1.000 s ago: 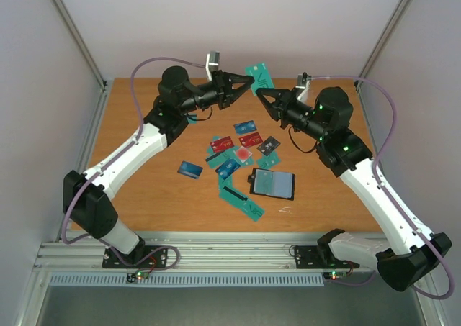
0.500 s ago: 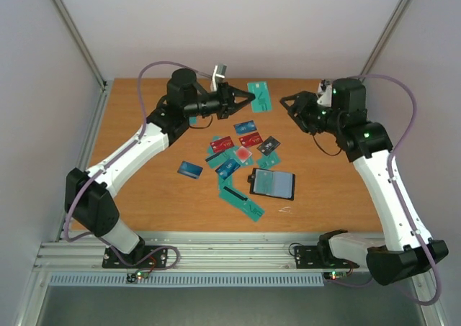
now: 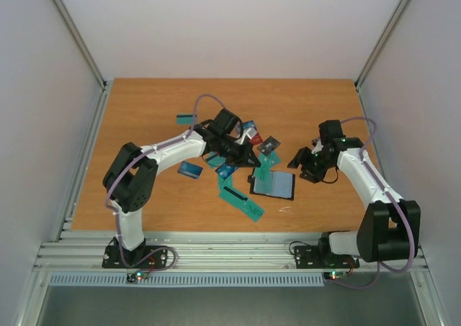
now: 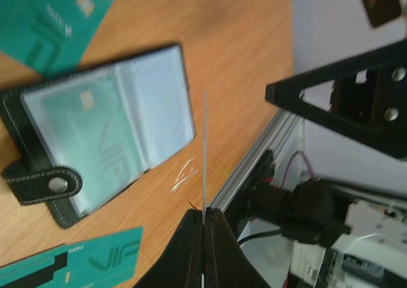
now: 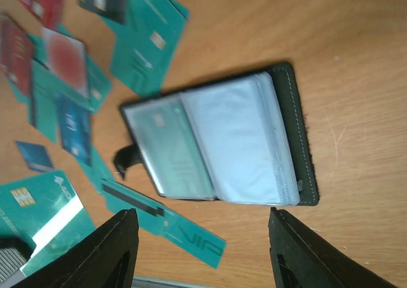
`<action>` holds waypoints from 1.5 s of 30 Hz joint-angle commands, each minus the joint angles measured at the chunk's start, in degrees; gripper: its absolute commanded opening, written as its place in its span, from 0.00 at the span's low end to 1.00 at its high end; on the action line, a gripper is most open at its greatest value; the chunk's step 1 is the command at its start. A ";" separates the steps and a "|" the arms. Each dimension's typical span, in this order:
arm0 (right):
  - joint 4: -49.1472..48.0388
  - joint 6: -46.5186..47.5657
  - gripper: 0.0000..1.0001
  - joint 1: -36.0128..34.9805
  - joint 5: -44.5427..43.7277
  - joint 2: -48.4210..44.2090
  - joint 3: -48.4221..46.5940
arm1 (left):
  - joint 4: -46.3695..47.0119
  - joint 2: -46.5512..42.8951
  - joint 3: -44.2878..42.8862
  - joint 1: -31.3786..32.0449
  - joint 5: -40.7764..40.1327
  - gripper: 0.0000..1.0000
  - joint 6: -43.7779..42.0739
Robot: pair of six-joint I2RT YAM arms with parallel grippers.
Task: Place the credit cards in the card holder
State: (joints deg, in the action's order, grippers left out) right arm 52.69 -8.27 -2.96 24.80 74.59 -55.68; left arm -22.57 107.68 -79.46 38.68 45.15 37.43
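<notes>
The card holder [image 3: 274, 185] lies open on the table, with clear sleeves and a teal card showing in its left page. My left gripper [image 3: 252, 163] hangs just above its upper left corner, shut on a teal credit card [image 3: 263, 175]. In the left wrist view that card [image 4: 205, 148] is a thin edge-on line rising from the shut gripper [image 4: 205, 210], with the holder [image 4: 102, 142] to its left. My right gripper [image 3: 300, 164] is open and empty, just right of the holder. From its wrist, the gripper [image 5: 203, 250] looks down on the holder [image 5: 216, 145].
Loose credit cards lie left of the holder: red ones [image 3: 248, 137], a dark grey one [image 3: 269, 145], blue ones [image 3: 191, 169] and a black-striped teal one [image 3: 241, 200]. The aluminium rail [image 3: 230, 243] runs along the table's near edge.
The right gripper opened and let go of the teal card. The left arm carried the card from the back of the table down to the holder. The right arm dropped beside the holder.
</notes>
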 commanded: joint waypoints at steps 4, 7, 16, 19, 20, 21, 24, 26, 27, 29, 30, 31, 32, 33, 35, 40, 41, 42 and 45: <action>-5.00 5.69 0.59 0.91 1.30 4.83 4.63 | -2.51 5.40 -0.40 1.83 3.79 0.00 -7.87; -6.72 6.80 0.59 1.60 1.53 8.28 6.01 | -2.50 8.17 -1.49 2.09 4.21 0.00 -8.07; -10.74 7.27 0.58 2.17 2.80 13.25 7.55 | -2.32 14.45 -5.03 2.85 7.24 0.00 -7.93; -11.32 7.08 0.58 2.15 3.18 13.80 8.07 | -3.74 16.08 -6.74 3.07 6.86 0.00 -8.69; -11.45 6.98 0.58 2.17 3.16 13.83 8.17 | -4.02 16.41 -7.09 3.05 6.62 0.00 -8.77; -11.54 6.97 0.58 2.17 3.08 13.87 8.28 | -4.21 16.71 -7.37 3.05 6.36 0.00 -8.91; -11.64 7.06 0.58 2.17 2.98 14.29 8.22 | -4.14 17.48 -7.67 3.05 6.49 0.00 -9.02; -11.64 7.07 0.58 2.09 2.90 14.48 8.20 | -5.02 18.04 -8.16 3.02 6.32 0.00 -9.29; -11.64 7.12 0.58 2.16 2.81 14.53 8.22 | -5.34 18.23 -8.24 3.06 6.12 0.00 -9.58; -11.65 7.17 0.58 2.13 2.80 14.70 8.14 | -5.70 18.22 -8.13 3.08 5.66 0.00 -9.78; -11.70 7.21 0.58 2.17 2.82 14.75 8.13 | -5.64 18.19 -8.01 3.15 5.44 0.00 -9.89; -11.60 7.31 0.57 2.17 2.80 14.72 8.13 | -5.72 18.14 -7.84 3.21 5.34 0.00 -9.91; -11.60 7.32 0.57 2.17 2.85 14.71 8.13 | -5.95 18.25 -7.84 3.20 5.19 0.00 -9.96; -11.67 7.32 0.57 2.17 2.92 14.71 8.21 | -5.99 18.34 -7.77 3.26 5.20 0.00 -10.00; -11.73 7.31 0.57 2.17 3.10 14.93 8.30 | -5.97 18.72 -7.81 3.44 5.18 0.00 -10.01; -12.11 7.31 0.57 2.15 3.65 15.32 8.55 | -5.94 19.77 -8.52 4.09 5.13 0.00 -9.88; -12.17 7.31 0.57 2.15 3.80 15.39 8.57 | -5.91 19.91 -8.71 4.19 5.06 0.00 -9.84; -12.24 7.31 0.57 2.17 3.86 15.61 8.65 | -5.78 20.00 -8.89 4.27 5.08 0.00 -9.79; -12.33 7.36 0.57 2.17 4.11 16.02 8.96 | -4.37 19.85 -8.59 4.31 5.12 0.00 -8.97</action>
State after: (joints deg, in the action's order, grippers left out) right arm 41.25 -1.78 -1.21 28.08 89.65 -47.37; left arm -27.79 126.48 -86.67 42.52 50.15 28.45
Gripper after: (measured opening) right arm 0.569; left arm 0.009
